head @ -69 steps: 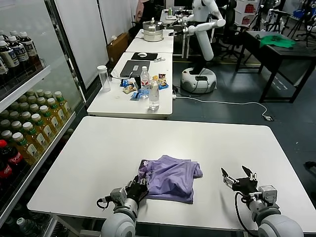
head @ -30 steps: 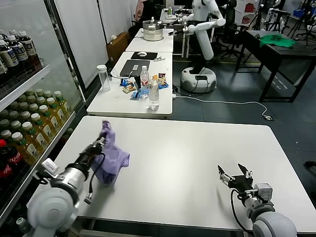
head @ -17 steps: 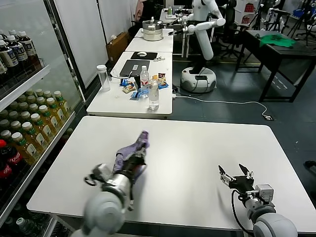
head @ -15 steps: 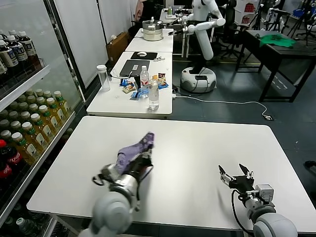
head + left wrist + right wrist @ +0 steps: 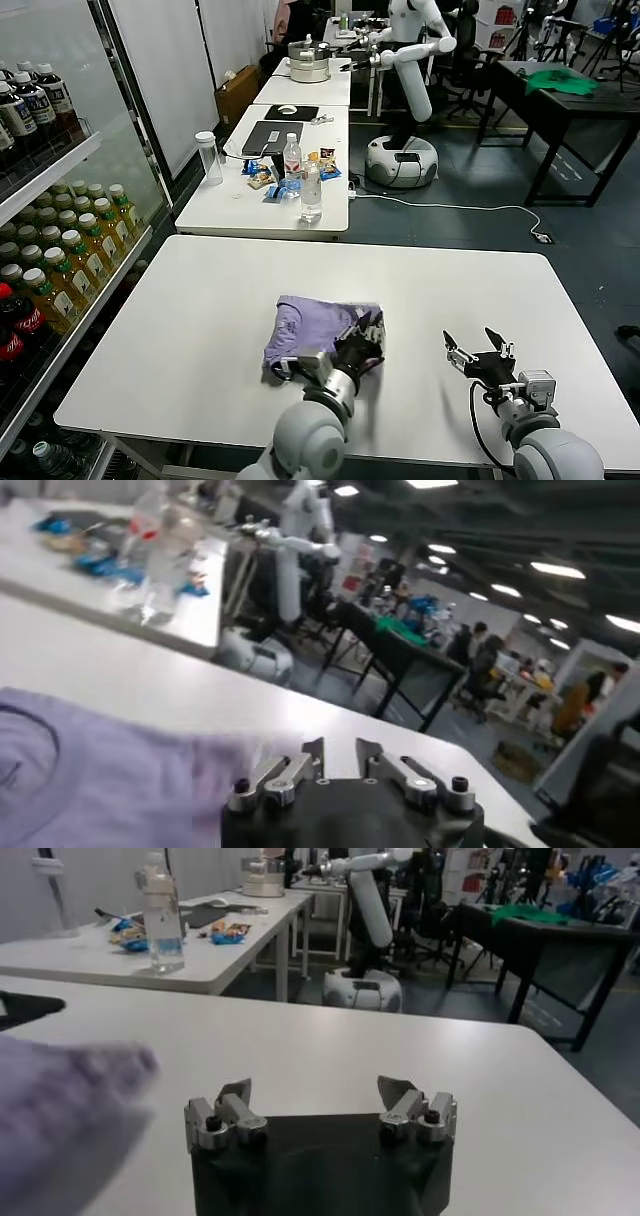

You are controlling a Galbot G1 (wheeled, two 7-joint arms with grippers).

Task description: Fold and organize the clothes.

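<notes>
The lavender T-shirt (image 5: pixel 308 330) lies in a loose, crumpled fold on the white table (image 5: pixel 190 300), near its front middle. My left gripper (image 5: pixel 364 346) is well above the table, over the shirt's right part. In the left wrist view its jaws (image 5: pixel 338 748) stand a narrow gap apart with bare table showing between them, and the shirt (image 5: pixel 90 770) lies just beside one finger. My right gripper (image 5: pixel 480 355) is held open and empty above the table to the right of the shirt. The right wrist view shows its spread jaws (image 5: pixel 318 1093) and the shirt (image 5: pixel 50 1108) off to one side.
A second white table (image 5: pixel 270 205) behind holds bottles, snacks and a laptop. A drinks shelf (image 5: pixel 60 270) runs along the left. Another robot (image 5: pixel 405 60) and a dark table with a green cloth (image 5: pixel 560 82) stand far back.
My left gripper carried the bunched shirt up at the table's left, swung it right across the table, and now the shirt lies on the table. My right gripper has stayed put.
</notes>
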